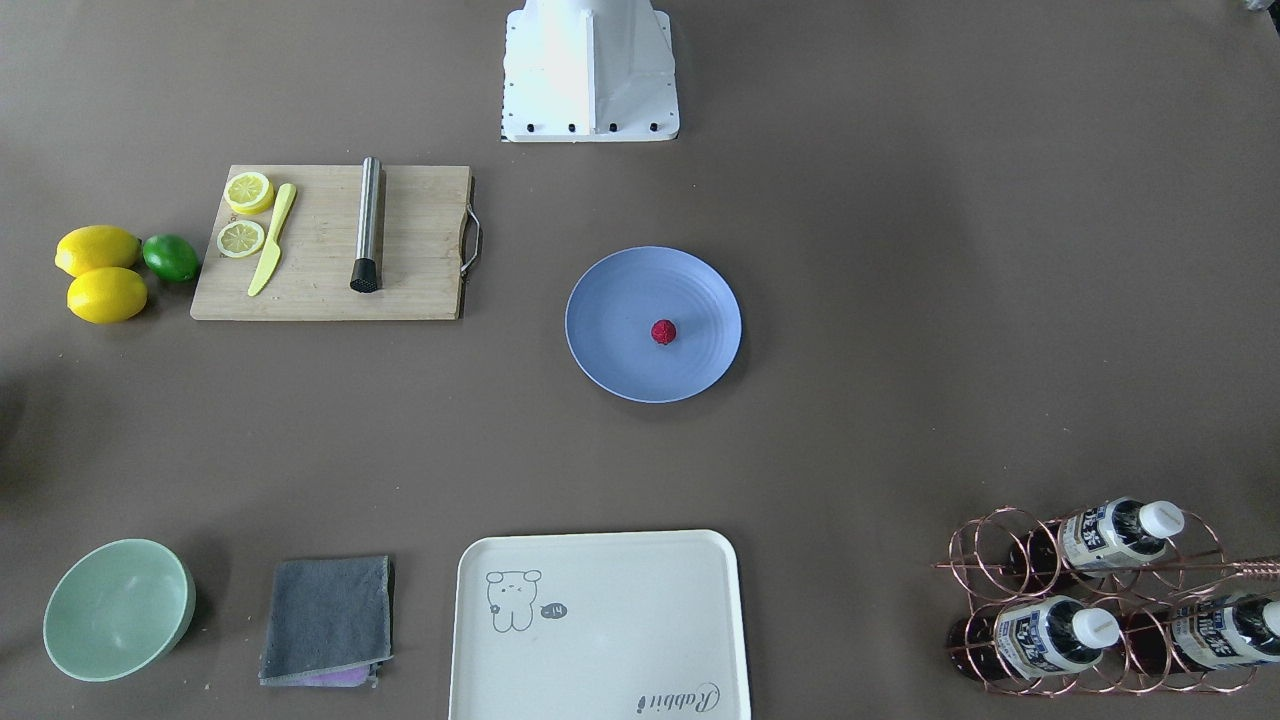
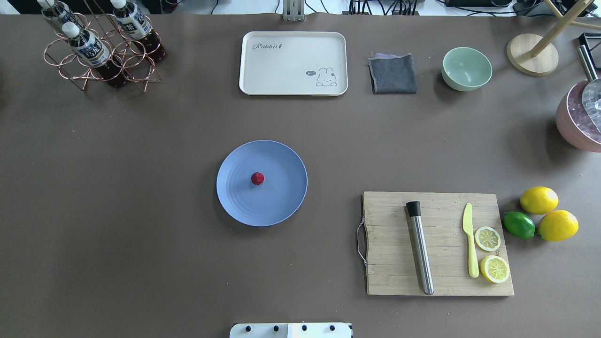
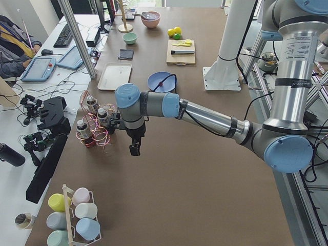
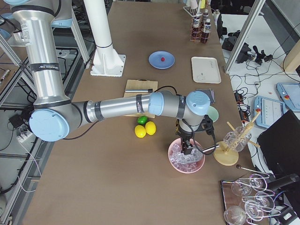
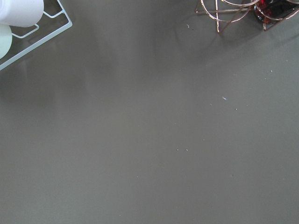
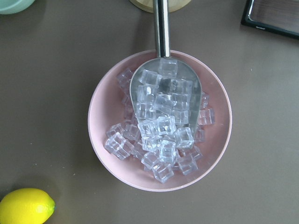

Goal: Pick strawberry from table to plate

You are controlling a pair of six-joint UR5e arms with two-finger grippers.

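The small dark-red strawberry (image 1: 664, 332) (image 2: 257, 178) lies near the middle of the round blue plate (image 1: 610, 350) (image 2: 281, 197), which rests on the brown table (image 1: 900, 300). No gripper is near it. My left gripper (image 3: 134, 149) hangs over bare table far from the plate, beside the copper bottle rack (image 3: 95, 125); I cannot tell whether it is open or shut. My right gripper (image 4: 186, 149) hangs over a pink bowl of ice cubes (image 4: 186, 157) (image 6: 159, 121) at the other end; its state cannot be told either. Neither wrist view shows fingers.
A wooden cutting board (image 2: 439, 244) holds a steel muddler, a yellow knife and lemon slices. Two lemons and a lime (image 2: 519, 224) lie beside it. A cream tray (image 2: 293, 63), grey cloth (image 2: 393, 73) and mint bowl (image 2: 466, 68) line the far edge.
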